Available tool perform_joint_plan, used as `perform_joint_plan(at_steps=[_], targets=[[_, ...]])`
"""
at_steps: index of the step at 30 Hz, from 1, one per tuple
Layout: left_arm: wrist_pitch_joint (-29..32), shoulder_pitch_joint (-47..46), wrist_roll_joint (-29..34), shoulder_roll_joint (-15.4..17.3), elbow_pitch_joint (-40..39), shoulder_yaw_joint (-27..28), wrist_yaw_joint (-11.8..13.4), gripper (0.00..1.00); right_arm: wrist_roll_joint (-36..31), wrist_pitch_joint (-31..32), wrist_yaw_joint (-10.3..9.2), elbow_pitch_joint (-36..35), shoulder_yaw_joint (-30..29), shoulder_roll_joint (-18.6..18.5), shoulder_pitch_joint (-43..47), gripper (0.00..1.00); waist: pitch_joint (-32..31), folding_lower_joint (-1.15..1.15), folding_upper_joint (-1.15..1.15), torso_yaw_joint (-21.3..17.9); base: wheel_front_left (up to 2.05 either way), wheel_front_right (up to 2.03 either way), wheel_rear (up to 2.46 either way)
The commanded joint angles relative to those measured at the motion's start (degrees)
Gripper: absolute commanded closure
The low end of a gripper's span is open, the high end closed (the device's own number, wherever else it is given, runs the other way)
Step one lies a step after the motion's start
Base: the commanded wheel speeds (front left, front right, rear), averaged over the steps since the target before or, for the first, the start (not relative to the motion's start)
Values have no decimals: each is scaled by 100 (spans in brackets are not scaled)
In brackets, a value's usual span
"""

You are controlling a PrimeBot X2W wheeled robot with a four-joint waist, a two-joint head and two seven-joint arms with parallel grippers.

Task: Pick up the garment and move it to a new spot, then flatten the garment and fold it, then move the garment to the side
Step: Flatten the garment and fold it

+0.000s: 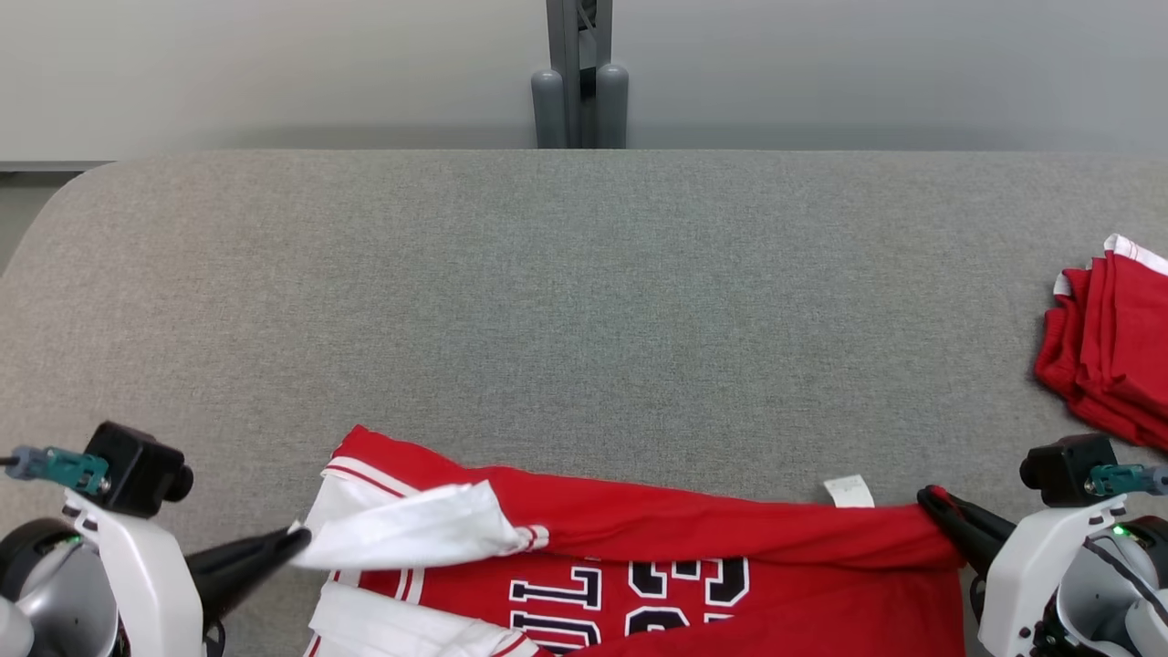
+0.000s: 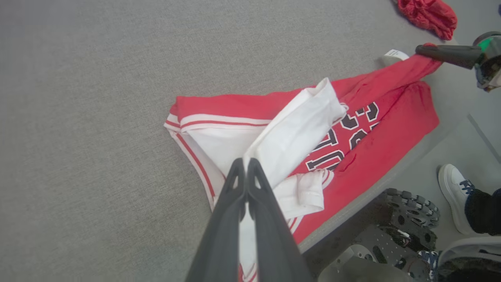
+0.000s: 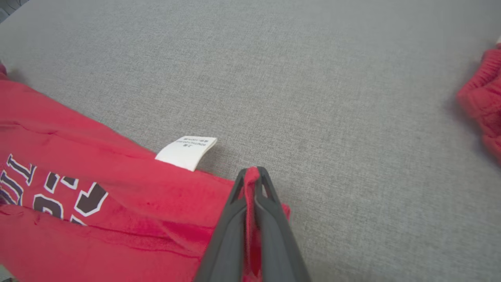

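Spreading under the red garment [image 1: 730, 538], grey fabric tabletop [image 1: 584, 301] meets pale wall [image 1: 274, 64]

Garment [image 1: 693, 534]: red jersey, white sleeves with red-striped cuffs, dark white-edged lettering [image 1: 630, 593] on the chest. It lies crosswise along the near edge of the grey table [image 1: 584, 301], its lower part reaching that edge. Far side doubled over into a long rumpled red band parallel to the table edge, a small white label [image 1: 849, 491] poking out toward the table's middle. One white sleeve [image 1: 411, 529] stretched taut across the body toward the table's left side, the other crumpled nearer the edge.
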Motion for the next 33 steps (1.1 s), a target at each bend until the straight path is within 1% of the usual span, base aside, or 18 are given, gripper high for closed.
perform_joint_plan(at_steps=[1,8,12,19,22,25,26,27,28,29,30,31,33], targets=[[37,92,-28,53,-43,-22,11,100,-41,63,-5,-84,-41,-41,93,100,-2,0,0,7,0,0,0],[358,264,-146,233,-354,-209,-44,100,-263,407,-5,-615,-173,-257,318,100,7,0,0,47,0,0,0],[500,281,-144,279,-454,-283,-46,100,-205,569,-4,-858,-116,-344,391,100,21,0,0,61,0,0,0],[594,324,-47,191,-490,-406,-50,100,-109,1036,-5,-1062,-47,-577,516,100,43,0,0,52,0,0,0],[643,346,-30,151,-479,-457,-55,100,-3,1206,-5,-1116,-61,-599,604,100,45,0,0,44,0,0,0],[701,363,-38,142,-460,-505,-56,100,176,1459,-5,-1075,-203,-505,698,100,35,0,0,31,0,0,0],[735,376,-43,144,-451,-531,-52,100,228,1562,-4,-1097,-208,-484,729,93,33,0,0,30,0,0,0],[767,383,-21,149,-447,-551,-51,100,284,1655,-4,-1095,-264,-444,758,67,32,0,0,30,0,0,0],[798,386,-1,150,-439,-568,-36,100,319,1733,-4,-1087,-330,-414,792,28,31,0,0,32,0,0,0],[834,398,14,147,-424,-595,-1,74,372,1855,-5,-1050,-408,-362,846,0,28,0,0,34,0,0,0],[841,393,45,144,-415,-604,25,9,407,1965,-5,-1026,-485,-300,894,0,26,0,0,35,0,0,0],[846,391,47,135,-393,-606,90,0,432,2084,-4,-1035,-551,-246,936,0,24,0,0,36,0,0,0],[885,404,71,133,-371,-631,180,0,396,2266,-4,-1060,-735,-156,982,0,16,0,0,37,0,0,0]])
